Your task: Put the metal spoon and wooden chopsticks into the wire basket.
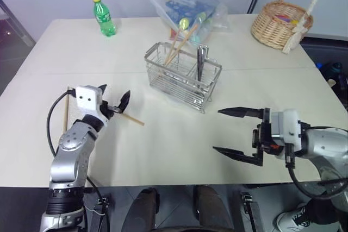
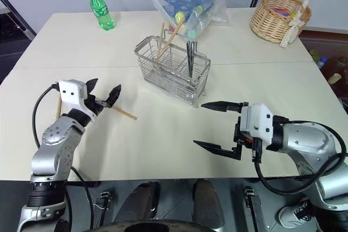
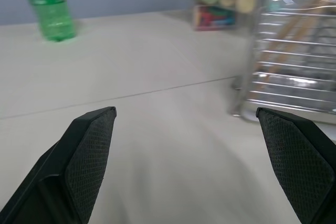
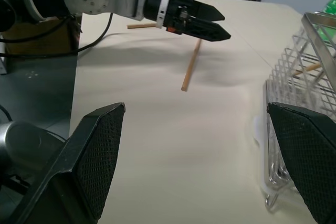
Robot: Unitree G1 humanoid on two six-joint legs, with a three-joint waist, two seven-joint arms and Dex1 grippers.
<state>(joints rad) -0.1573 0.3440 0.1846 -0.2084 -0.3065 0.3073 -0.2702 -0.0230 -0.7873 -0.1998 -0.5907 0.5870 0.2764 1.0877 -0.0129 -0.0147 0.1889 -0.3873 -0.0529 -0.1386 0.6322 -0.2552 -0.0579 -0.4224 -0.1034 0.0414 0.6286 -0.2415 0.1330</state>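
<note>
**Spoon in the basket, sticks loose on the table, both grippers empty**

The wire basket [image 1: 182,75] sits mid-table, and the metal spoon [image 1: 201,62] stands upright in its right-hand compartment, handle poking above the rim. Wooden chopsticks [image 1: 178,44] lean out of the left-hand compartment, tilted toward the far side of the table. Nearer the robot, another wooden stick [image 4: 191,65] lies flat on the tabletop just under the left gripper [image 1: 116,103], and one more stick [image 1: 66,113] lies along the table's left edge beside that arm.

The left gripper hangs low over the table, pointing forward toward the basket, fingers spread wide and holding nothing. The right gripper [image 1: 236,132] is turned sideways, pointing to the robot's left across the near part of the table, its two black fingers far apart and empty; it stands apart from the basket, nearer the robot.

Farther back: a green bottle [image 1: 103,16] with a yellow cap, its label too small to read; a clear plastic bag [image 1: 190,8] of colourful items with no legible writing; and a wicker basket [image 1: 283,23] with a tall handle at the far right corner.
</note>
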